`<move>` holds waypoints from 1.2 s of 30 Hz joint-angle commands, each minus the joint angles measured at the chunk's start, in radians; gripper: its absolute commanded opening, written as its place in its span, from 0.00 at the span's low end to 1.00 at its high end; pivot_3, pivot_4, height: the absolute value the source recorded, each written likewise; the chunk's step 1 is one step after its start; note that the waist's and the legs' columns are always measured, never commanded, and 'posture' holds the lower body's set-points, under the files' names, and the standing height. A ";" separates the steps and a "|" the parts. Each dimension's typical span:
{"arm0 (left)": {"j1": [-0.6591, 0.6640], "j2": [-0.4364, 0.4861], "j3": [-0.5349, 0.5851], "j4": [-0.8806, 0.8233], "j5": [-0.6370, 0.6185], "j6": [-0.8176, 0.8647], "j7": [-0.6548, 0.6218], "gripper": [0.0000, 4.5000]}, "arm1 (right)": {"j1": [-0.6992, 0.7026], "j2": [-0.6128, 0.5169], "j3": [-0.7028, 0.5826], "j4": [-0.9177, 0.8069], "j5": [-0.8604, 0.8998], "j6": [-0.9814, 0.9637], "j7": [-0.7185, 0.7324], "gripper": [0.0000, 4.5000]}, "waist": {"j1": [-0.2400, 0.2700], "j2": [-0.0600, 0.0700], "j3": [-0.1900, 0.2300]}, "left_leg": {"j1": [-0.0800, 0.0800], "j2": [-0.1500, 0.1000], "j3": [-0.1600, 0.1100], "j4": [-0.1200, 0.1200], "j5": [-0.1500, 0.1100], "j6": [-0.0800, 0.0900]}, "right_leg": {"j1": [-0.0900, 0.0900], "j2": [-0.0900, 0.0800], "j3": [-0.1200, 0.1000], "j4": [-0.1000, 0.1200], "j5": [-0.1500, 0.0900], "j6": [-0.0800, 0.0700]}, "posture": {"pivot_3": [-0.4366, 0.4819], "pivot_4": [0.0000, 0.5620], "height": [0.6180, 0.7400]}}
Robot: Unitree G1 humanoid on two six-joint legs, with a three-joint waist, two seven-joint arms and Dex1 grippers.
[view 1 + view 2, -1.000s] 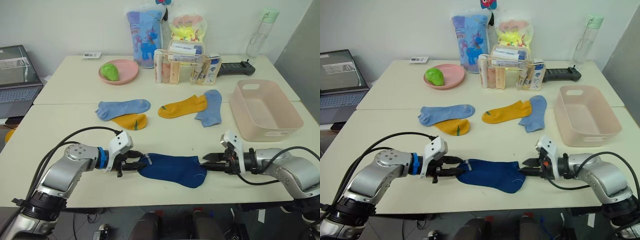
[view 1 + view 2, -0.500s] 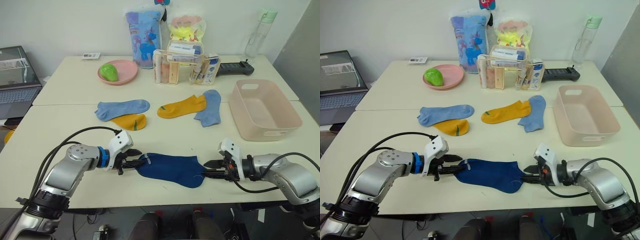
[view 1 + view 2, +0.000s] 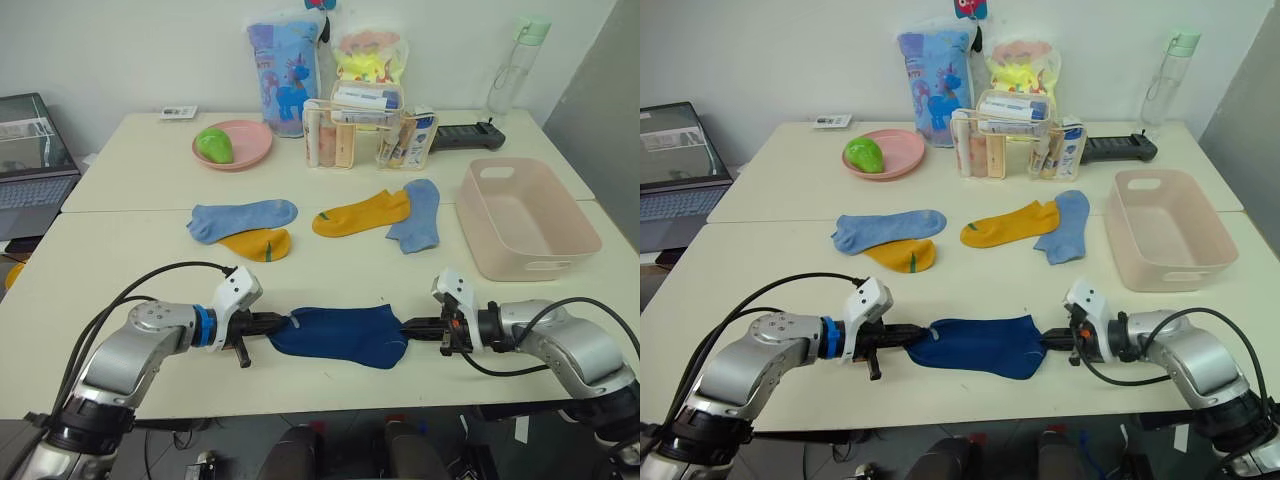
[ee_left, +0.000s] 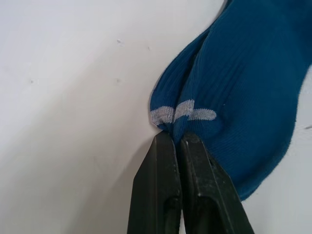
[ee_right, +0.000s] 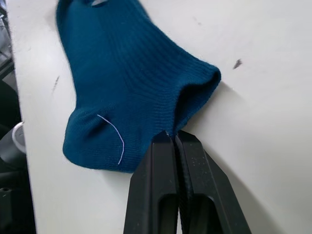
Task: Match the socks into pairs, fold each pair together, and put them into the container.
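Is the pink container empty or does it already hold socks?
Empty. The container shows a bare pink floor; no sock lies inside.

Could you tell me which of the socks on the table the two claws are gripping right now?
The navy sock nearest the table's front edge: left claw pinches one end, right claw the other. The yellow and light blue socks lie untouched farther back.

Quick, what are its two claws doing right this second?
Left gripper: shut on one end of the navy socks.
Right gripper: shut on the other end of the navy socks.
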State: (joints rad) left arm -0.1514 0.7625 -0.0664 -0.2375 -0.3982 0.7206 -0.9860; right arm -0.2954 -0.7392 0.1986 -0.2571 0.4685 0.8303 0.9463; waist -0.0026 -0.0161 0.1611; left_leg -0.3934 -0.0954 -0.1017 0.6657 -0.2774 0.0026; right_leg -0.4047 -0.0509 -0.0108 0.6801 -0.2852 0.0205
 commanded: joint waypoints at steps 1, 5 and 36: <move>0.065 0.000 0.042 -0.120 -0.058 0.090 0.048 0.00 | -0.031 -0.015 0.004 0.003 -0.005 -0.025 0.046 0.01 | 0.000 0.000 0.000 | 0.000 0.000 0.000 0.000 0.000 0.000 | 0.000 0.000 0.000 0.000 0.000 0.000 | 0.48 0.27 1.00; 0.089 -0.008 0.049 -0.154 -0.068 0.108 0.090 0.00 | -0.030 -0.032 0.033 0.008 -0.024 -0.069 0.103 0.01 | 0.002 0.000 0.000 | 0.000 0.000 0.000 0.000 0.000 0.000 | 0.000 0.000 0.000 0.000 0.000 0.000 | 0.48 0.27 1.00; -0.023 -0.009 -0.128 0.026 0.184 -0.518 -0.079 0.00 | -0.016 0.060 0.171 0.044 -0.251 -0.451 0.116 0.00 | 0.003 0.000 0.000 | 0.000 0.000 0.001 0.000 0.000 0.000 | 0.000 0.000 0.000 0.000 0.000 0.000 | 0.48 0.27 1.00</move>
State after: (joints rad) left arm -0.1691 0.7571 -0.1939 -0.2235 -0.2482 0.2554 -1.0782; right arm -0.3137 -0.6681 0.3727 -0.2105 0.2454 0.4320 1.0528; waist 0.0000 -0.0163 0.1609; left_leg -0.3933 -0.0955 -0.1004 0.6661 -0.2773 0.0023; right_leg -0.4047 -0.0509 -0.0104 0.6801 -0.2850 0.0203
